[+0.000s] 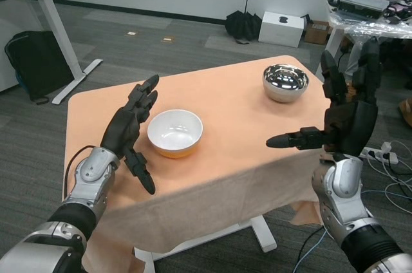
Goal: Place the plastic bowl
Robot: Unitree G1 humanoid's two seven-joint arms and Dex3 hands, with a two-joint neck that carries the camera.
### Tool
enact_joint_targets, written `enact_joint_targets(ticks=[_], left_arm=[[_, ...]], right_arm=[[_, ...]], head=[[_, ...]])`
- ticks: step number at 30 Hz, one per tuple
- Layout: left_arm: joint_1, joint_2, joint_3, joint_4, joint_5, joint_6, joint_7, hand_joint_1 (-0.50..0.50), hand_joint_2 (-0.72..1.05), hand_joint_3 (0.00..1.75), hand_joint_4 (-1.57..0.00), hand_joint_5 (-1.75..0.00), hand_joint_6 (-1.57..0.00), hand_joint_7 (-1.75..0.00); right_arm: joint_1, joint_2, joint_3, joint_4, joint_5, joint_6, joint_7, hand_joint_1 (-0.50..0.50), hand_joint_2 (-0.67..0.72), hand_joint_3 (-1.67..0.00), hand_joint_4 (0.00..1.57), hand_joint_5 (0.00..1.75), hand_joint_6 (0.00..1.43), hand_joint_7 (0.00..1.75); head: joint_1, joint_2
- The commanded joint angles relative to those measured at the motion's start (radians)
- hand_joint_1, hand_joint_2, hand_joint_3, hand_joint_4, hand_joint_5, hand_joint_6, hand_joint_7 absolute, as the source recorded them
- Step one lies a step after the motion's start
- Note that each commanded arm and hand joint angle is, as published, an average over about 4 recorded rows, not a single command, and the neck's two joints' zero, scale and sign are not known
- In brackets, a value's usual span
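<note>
The plastic bowl (pixel 174 132), white inside with an orange outside, sits upright on the orange tablecloth (pixel 232 112) near the table's front left. My left hand (pixel 132 128) hovers just left of the bowl, fingers spread and empty, close to its rim but apart from it. My right hand (pixel 344 109) is raised over the table's right edge, fingers pointing up and thumb stretched left, holding nothing.
A shiny steel bowl (pixel 285 82) stands at the table's far right corner. Beyond the table are a black bag (pixel 37 60), a white desk leg (pixel 58 35), a folded umbrella (pixel 243 23), a white box (pixel 281 28) and a cluttered table (pixel 370 6). Cables (pixel 386 157) lie on the floor at right.
</note>
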Motion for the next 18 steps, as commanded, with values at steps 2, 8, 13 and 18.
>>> enact_joint_targets(ticks=[2,8,13,18], left_arm=[[0.023,0.012,0.064,-0.139,0.000,0.014,0.017,-0.48,-0.64,0.09,0.00,-0.10,0.00,-0.14],[0.027,0.015,0.133,-0.377,0.018,0.099,0.016,-0.48,-0.64,0.00,0.00,-0.08,0.00,-0.14],[0.051,0.037,0.190,-0.650,0.089,0.287,0.011,-0.48,-0.64,0.09,0.00,0.00,0.00,-0.14],[0.061,0.056,0.195,-0.776,0.096,0.353,0.010,-0.48,-0.64,0.04,0.00,0.00,0.00,-0.14]], right_arm=[[0.001,0.000,0.000,-0.002,0.004,-0.009,-0.001,-0.33,0.34,0.00,0.49,0.00,0.00,0.00],[0.000,-0.003,-0.002,-0.004,0.004,-0.009,-0.001,-0.33,0.34,0.00,0.49,0.00,0.00,0.00],[-0.001,-0.005,-0.005,-0.007,0.004,-0.008,-0.001,-0.33,0.34,0.00,0.47,0.00,0.00,0.00],[-0.003,-0.007,-0.006,-0.007,0.002,-0.004,-0.001,-0.33,0.34,0.00,0.46,0.00,0.00,0.00]], head=[[-0.002,0.006],[-0.020,0.023],[-0.035,0.033],[-0.040,0.041]])
